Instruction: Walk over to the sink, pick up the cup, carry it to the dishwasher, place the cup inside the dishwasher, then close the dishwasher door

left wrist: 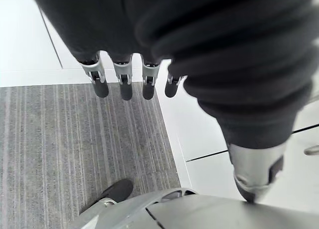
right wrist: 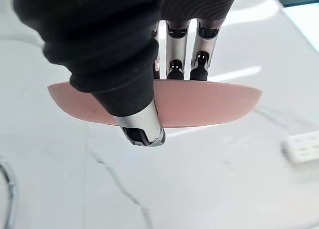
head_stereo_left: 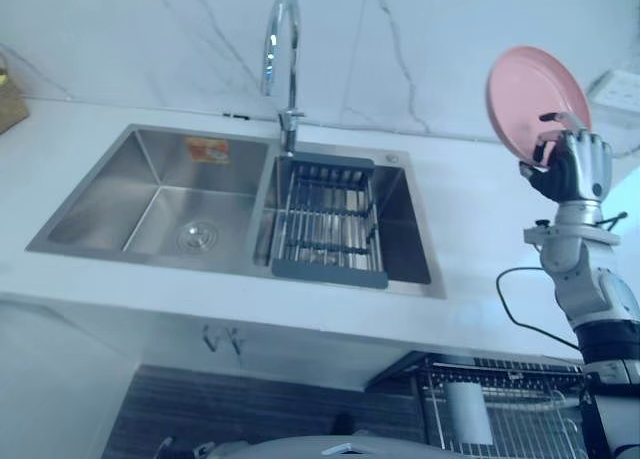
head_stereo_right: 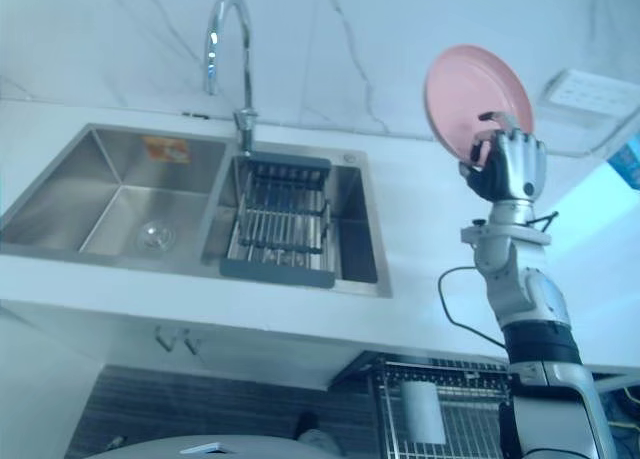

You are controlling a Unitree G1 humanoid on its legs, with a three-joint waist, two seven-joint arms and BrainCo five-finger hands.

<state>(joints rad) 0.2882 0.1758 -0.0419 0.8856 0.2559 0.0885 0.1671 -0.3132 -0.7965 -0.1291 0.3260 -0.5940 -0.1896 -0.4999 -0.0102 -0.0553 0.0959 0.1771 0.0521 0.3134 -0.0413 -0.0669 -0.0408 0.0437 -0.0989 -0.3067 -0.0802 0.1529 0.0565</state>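
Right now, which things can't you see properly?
- The dishwasher rack: eye views, cut off by the bottom edge.
- The pink plate, lower rim: eye views, behind the right hand that grips it.
- The right sink basin, its floor: eye views, under the drain rack.

Head stereo pair high in front of sink (head_stereo_left: 150, 219), facing down, both eyes share it w/ faucet (head_stereo_left: 293, 79) & desk (head_stereo_left: 470, 279), R wrist cam v. close on pink plate (right wrist: 209, 104) right of sink, L wrist cam facing floor (left wrist: 25, 44)
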